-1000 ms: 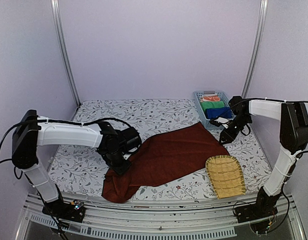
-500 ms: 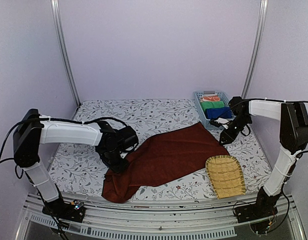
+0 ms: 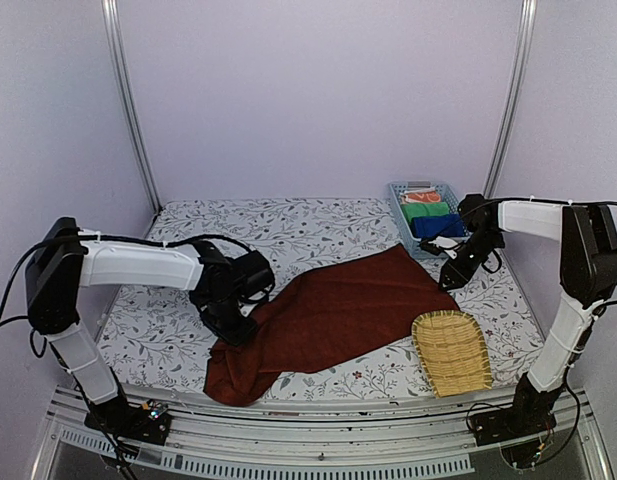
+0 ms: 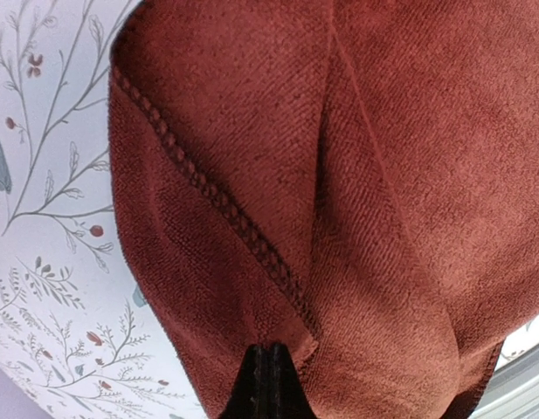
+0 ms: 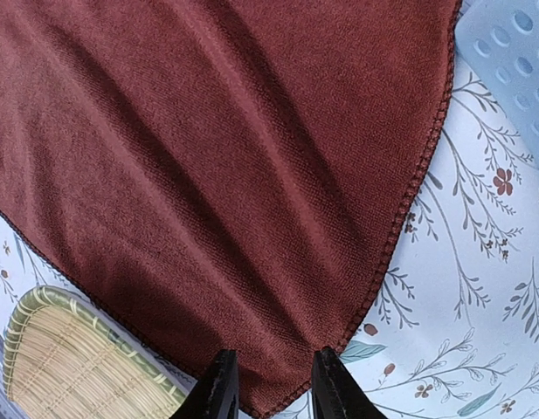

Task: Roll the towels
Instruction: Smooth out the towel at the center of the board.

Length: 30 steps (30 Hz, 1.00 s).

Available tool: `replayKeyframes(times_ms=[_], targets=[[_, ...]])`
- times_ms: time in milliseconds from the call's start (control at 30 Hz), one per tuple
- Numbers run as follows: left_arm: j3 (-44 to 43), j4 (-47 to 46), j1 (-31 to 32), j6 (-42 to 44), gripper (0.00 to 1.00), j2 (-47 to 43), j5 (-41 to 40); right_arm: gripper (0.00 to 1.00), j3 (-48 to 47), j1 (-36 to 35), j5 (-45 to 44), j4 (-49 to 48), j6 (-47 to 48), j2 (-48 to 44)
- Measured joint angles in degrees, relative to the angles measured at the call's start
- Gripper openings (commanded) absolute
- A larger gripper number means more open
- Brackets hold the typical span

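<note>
Rolling hasn't started tbh: left gripper is shut, empty, over the red towel's bunched edge, right gripper sits spread around its corner.

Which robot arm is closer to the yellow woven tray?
Right. The right tool sits just behind the woven tray, by one corner of the maroon towel; the left tool is shut, empty, over that towel far to the left.

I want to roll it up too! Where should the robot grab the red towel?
Grab the towel by its pointed right corner, coming in from the right. That corner lies flat on the table with a stitched hem, and the open right gripper has a finger on each side of it. The left gripper is shut, empty, over the bunched left end.
</note>
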<state>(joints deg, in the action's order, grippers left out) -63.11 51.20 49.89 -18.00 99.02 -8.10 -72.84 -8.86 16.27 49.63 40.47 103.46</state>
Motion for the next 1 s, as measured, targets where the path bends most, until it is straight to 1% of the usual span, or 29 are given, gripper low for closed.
replayKeyframes(times_ms=[100, 200, 367, 467, 567, 700, 900, 1000], targets=[[0.0, 0.24, -1.55, 0.02, 0.0, -0.74, -0.15, 0.32, 0.04, 0.0, 0.11, 0.0, -0.02, 0.0], [0.42, 0.35, -6.67, -0.07, 0.01, -3.15, -0.42, 0.32, 0.04, 0.0, 0.44, 0.0, -0.17, 0.07], [2.19, 0.74, -18.69, -1.88, 0.31, -6.73, -1.77, 0.32, 0.02, 0.0, 1.2, -0.02, -0.55, 0.72], [2.43, 0.85, -21.97, -2.97, 0.41, -7.13, -2.16, 0.31, -0.61, -0.02, 1.7, 0.17, -0.66, 1.46], [2.64, 0.11, -22.1, -3.65, 0.49, -8.24, -1.68, 0.31, -2.6, -0.24, 2.38, 0.31, -0.83, 2.4], [5.07, -2.58, -22.71, -5.11, 0.51, -10.78, 0.96, 0.31, -6.93, -1.01, 2.89, 0.87, -1.33, 3.41], [12.13, -6.88, -26.6, -7.34, 0.53, -11.87, 6.25, 0.31, -15.13, -2.36, 4.52, 1.36, -2.4, 5.51], [14.91, -9.66, -28.44, -7.58, 0.49, -12.15, 9.11, 0.32, -18.82, -2.8, 4.9, 2.23, -2.62, 7.82]])
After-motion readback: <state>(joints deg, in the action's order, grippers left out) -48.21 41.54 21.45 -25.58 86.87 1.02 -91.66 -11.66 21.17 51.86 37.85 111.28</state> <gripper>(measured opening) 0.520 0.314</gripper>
